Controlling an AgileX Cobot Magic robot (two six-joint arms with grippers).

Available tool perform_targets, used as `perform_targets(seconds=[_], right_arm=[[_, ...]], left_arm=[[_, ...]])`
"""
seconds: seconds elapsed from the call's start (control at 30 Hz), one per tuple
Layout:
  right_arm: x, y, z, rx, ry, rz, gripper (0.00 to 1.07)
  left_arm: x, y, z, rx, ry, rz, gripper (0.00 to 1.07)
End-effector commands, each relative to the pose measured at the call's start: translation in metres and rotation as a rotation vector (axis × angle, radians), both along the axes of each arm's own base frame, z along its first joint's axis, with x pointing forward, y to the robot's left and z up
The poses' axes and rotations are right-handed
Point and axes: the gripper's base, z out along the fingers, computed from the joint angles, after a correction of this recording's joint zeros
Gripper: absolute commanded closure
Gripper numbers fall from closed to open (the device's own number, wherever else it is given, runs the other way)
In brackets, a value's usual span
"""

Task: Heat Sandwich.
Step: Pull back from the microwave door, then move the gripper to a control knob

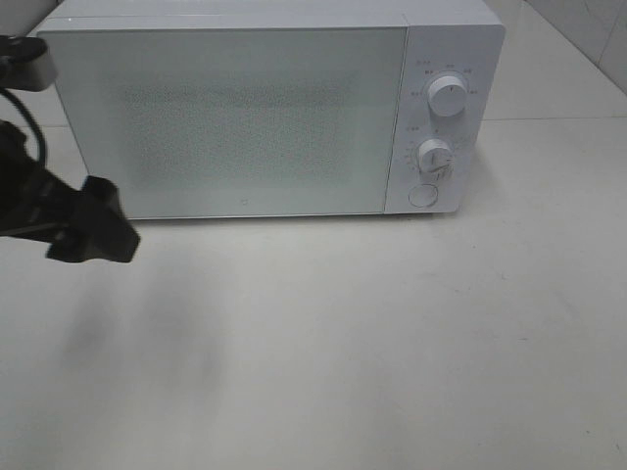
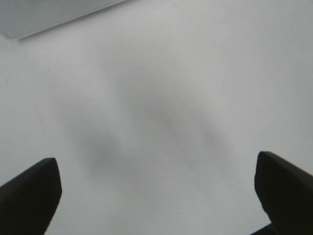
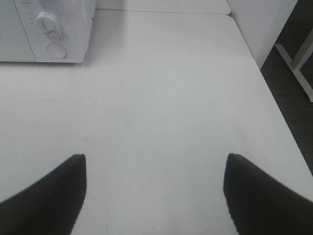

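White worktop (image 1: 392,343), one microwave (image 1: 245,117).
The microwave stands on it just beyond the left fingers (image 1: 96,233), door shut, dials at the right of its front.

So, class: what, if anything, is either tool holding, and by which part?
Nothing: the left tool and the right tool are both open and empty.

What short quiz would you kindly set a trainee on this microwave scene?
1. True or false: the door of the white microwave is shut.
2. What does the left gripper hold? A) a cup B) nothing C) a spoon
3. How many knobs stand above the round button on the control panel?
Key: 1 true; 2 B; 3 two.
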Motion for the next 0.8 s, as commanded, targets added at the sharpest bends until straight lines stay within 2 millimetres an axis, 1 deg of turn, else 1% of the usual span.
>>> perform_targets(seconds=[0.03,0.07,0.1,0.17,0.2,0.23,0.27,0.33,0.37,0.4,0.43,0.5,0.53,0.57,0.67,0.7,0.73,0.8], right_arm=[[-0.003,0.000,0.000,-0.005,-0.031,-0.002,0.32],[-0.003,0.000,0.000,-0.005,-0.031,-0.002,0.32],[-0.003,0.000,0.000,-0.005,-0.031,-0.002,0.32],[-0.003,0.000,0.000,-0.005,-0.031,-0.002,0.32],[-0.003,0.000,0.000,-0.005,-0.031,-0.002,0.32],[-0.003,0.000,0.000,-0.005,-0.031,-0.002,0.32],[-0.003,0.000,0.000,-0.005,-0.031,-0.002,0.32],[-0.003,0.000,0.000,-0.005,-0.031,-0.002,0.32],[-0.003,0.000,0.000,-0.005,-0.031,-0.002,0.32],[-0.003,0.000,0.000,-0.005,-0.031,-0.002,0.32],[-0.003,0.000,0.000,-0.005,-0.031,-0.002,0.32],[-0.003,0.000,0.000,-0.005,-0.031,-0.002,0.32],[-0.003,0.000,0.000,-0.005,-0.031,-0.002,0.32],[-0.003,0.000,0.000,-0.005,-0.031,-0.002,0.32],[-0.003,0.000,0.000,-0.005,-0.031,-0.002,0.32],[-0.003,0.000,0.000,-0.005,-0.031,-0.002,0.32],[-0.003,0.000,0.000,-0.005,-0.031,-0.002,0.32],[-0.003,0.000,0.000,-0.005,-0.031,-0.002,0.32]], left_arm=[[-0.006,0.019,0.007,0.024,0.060,0.047,0.04],[-0.006,0.027,0.008,0.028,0.078,0.075,0.04],[-0.011,0.044,0.012,0.038,0.128,0.133,0.04],[-0.016,0.058,0.016,0.047,0.167,0.184,0.04],[-0.016,0.058,0.016,0.047,0.167,0.184,0.04],[-0.018,0.064,0.018,0.047,0.180,0.207,0.04],[-0.025,0.079,0.023,0.053,0.203,0.261,0.04],[-0.031,0.092,0.028,0.058,0.210,0.316,0.04],[-0.031,0.092,0.028,0.058,0.210,0.316,0.04],[-0.034,0.098,0.031,0.059,0.208,0.339,0.04],[-0.043,0.111,0.038,0.058,0.187,0.402,0.04],[-0.052,0.121,0.045,0.049,0.172,0.459,0.04],[-0.052,0.121,0.045,0.049,0.172,0.459,0.04],[-0.061,0.126,0.052,0.031,0.146,0.502,0.04],[-0.075,0.125,0.063,0.021,0.074,0.504,0.04],[-0.075,0.125,0.063,0.021,0.074,0.504,0.04],[-0.086,0.123,0.071,0.017,0.016,0.488,0.04],[-0.096,0.122,0.077,0.013,-0.035,0.485,0.04]])
